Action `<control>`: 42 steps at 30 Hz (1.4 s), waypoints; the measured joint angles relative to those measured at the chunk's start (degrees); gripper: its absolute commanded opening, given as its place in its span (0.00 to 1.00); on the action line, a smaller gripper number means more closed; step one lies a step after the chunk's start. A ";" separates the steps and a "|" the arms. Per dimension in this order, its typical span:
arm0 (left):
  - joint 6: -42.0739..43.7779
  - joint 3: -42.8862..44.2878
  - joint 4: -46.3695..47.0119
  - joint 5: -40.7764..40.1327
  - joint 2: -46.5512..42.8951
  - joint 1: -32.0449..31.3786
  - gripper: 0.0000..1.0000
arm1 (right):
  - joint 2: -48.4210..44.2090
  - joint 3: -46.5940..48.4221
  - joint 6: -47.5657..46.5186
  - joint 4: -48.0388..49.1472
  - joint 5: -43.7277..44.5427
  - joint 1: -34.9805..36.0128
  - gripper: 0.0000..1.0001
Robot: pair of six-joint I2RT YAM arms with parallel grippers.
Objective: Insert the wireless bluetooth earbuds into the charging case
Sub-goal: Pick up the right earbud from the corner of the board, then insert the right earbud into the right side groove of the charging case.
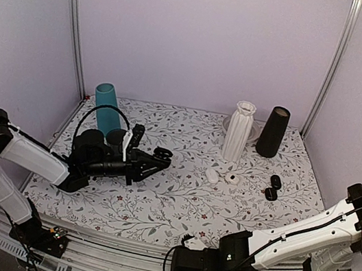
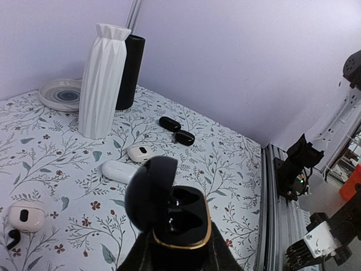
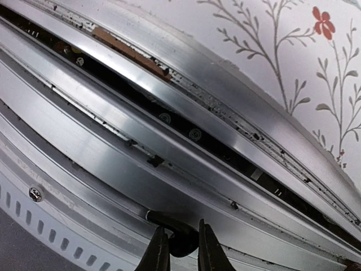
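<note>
My left gripper (image 1: pixel 155 158) is shut on the black charging case (image 2: pixel 179 221) and holds it above the table's left half. The case's lid (image 2: pixel 150 191) stands open, and both wells inside the gold rim are empty. It also shows in the top view (image 1: pixel 162 153). Two black pebble pieces lie side by side on the cloth at the right, also seen in the top view (image 1: pixel 276 181) (image 1: pixel 271 193). My right gripper (image 3: pixel 183 251) hangs over the front rail, far from them, with its jaws nearly together and a black earbud at their tips.
Two white pebble pieces (image 1: pixel 212 175) (image 1: pixel 232 177) lie mid-table, and a third (image 2: pixel 25 216) lies near the left gripper. A white ribbed vase (image 1: pixel 238 131), a black cone vase (image 1: pixel 273 131) and a plate (image 2: pixel 61 93) stand at the back right. A teal cup (image 1: pixel 105 109) stands at the back left.
</note>
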 measured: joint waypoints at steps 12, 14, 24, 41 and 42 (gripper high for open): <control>1.46 4.31 -2.34 8.24 4.15 -0.17 0.00 | -9.11 2.47 -3.63 -5.86 10.60 -7.21 0.07; 1.99 5.64 -4.39 9.25 5.07 -0.63 0.00 | -9.97 4.15 -5.09 -6.88 12.81 -8.44 0.07; 8.72 10.23 -14.60 11.04 5.90 -7.28 0.00 | -10.40 16.06 -15.10 -11.80 23.45 -13.75 0.08; 10.01 12.76 -17.27 11.10 5.97 -9.99 0.00 | -5.29 23.63 -26.45 -11.17 28.17 -15.54 0.08; 9.99 12.76 -17.27 11.10 5.95 -9.99 0.00 | -5.25 23.69 -26.75 -11.10 28.24 -15.54 0.08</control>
